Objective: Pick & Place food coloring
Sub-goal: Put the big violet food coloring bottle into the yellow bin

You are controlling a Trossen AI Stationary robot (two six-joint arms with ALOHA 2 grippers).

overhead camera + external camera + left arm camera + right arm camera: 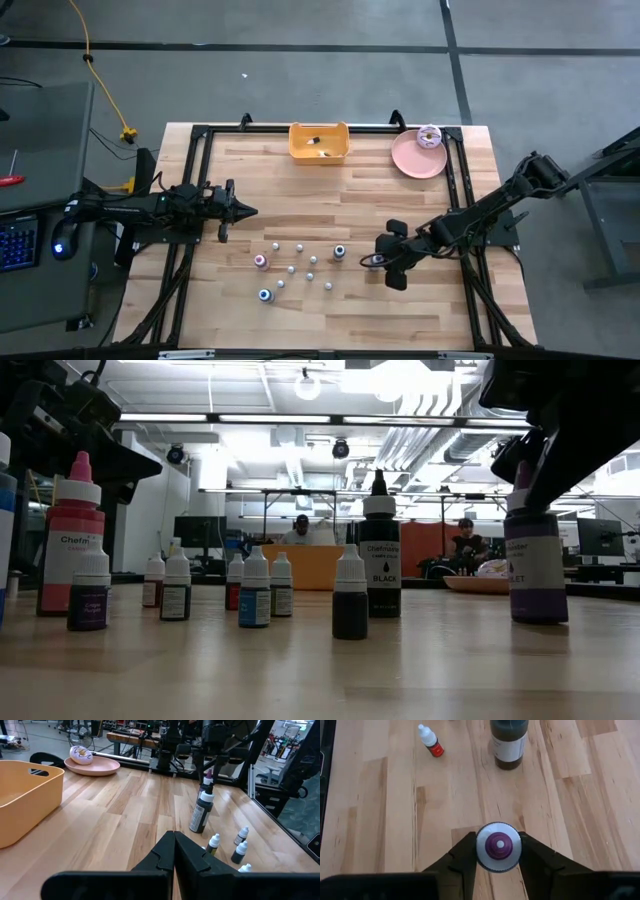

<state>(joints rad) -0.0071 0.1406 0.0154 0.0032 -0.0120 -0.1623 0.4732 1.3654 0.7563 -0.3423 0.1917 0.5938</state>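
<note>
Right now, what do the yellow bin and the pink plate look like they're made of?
The yellow bin looks like molded plastic: smooth matte walls, a rounded rim and a cut-out handle slot. The pink plate has an even, softly glossy surface with a raised rim; it could be plastic or glazed ceramic, the look alone doesn't settle it.

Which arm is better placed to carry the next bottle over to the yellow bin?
The right. Its gripper is closed on the purple bottle, beside the black bottle. The left gripper is shut and empty, back from the bottles. The yellow bin sits at the far edge.
</note>
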